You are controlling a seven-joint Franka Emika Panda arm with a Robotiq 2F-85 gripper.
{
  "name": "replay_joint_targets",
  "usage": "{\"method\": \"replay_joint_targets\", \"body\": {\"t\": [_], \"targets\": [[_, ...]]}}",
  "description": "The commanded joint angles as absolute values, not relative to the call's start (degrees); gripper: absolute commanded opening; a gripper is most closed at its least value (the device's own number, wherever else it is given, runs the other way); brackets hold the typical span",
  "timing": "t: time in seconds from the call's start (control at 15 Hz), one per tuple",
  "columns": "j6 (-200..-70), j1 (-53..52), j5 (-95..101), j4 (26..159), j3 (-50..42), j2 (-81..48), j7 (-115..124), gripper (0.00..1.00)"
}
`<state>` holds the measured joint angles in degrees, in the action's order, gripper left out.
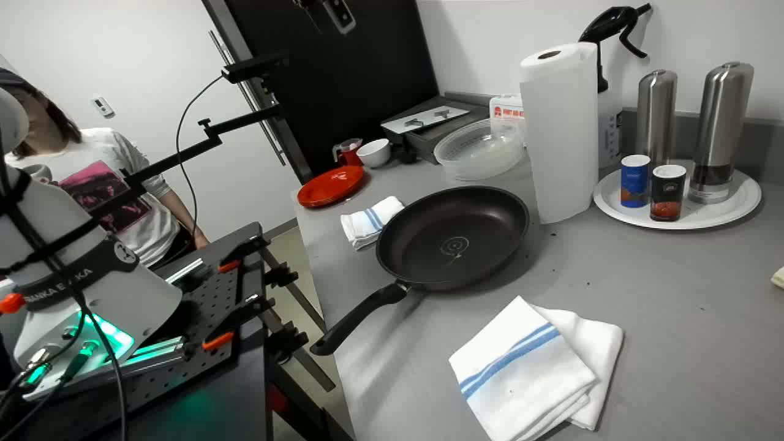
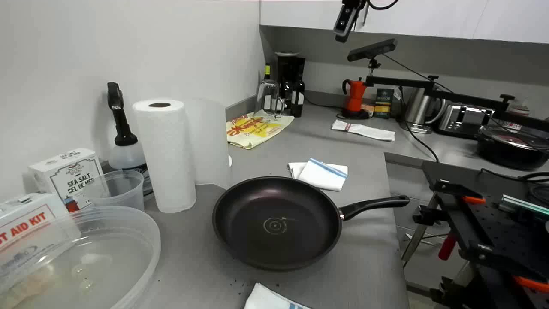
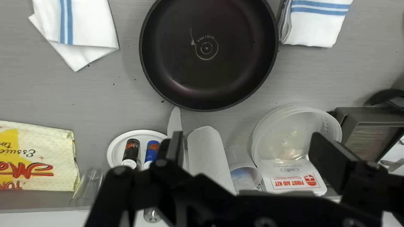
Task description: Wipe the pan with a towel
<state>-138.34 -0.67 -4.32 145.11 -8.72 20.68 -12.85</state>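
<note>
Hovering w/ my gripper wide & empty, I've got the pan flat on the surface btwn a folded striped towel & a 2nd towel, prob. set close so either suits wiping, handle edgeward, presumably outta the way.

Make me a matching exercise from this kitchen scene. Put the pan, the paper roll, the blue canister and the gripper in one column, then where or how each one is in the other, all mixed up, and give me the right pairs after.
Column one
1. pan
2. paper roll
3. blue canister
4. gripper

Column two
A. tall and white, upright on the counter
B. open, holding nothing
C. round, with a long black handle
D. standing on a white plate

Right pairs: 1-C, 2-A, 3-D, 4-B
</note>
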Motion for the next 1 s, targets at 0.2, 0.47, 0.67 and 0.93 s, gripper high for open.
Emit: {"method": "replay_joint_targets", "body": {"t": [0.2,0.47,0.67,0.93], "targets": [[-138.15,-0.04,-4.60,145.02,-8.07,20.67,-13.01,1.00],[-138.15,-0.04,-4.60,145.02,-8.07,20.67,-13.01,1.00],[-138.15,-0.03,-4.60,145.02,-8.07,20.67,-13.01,1.00],[-139.21,0.66,-3.72,144.88,-7.83,19.91,-12.36,1.00]]}}
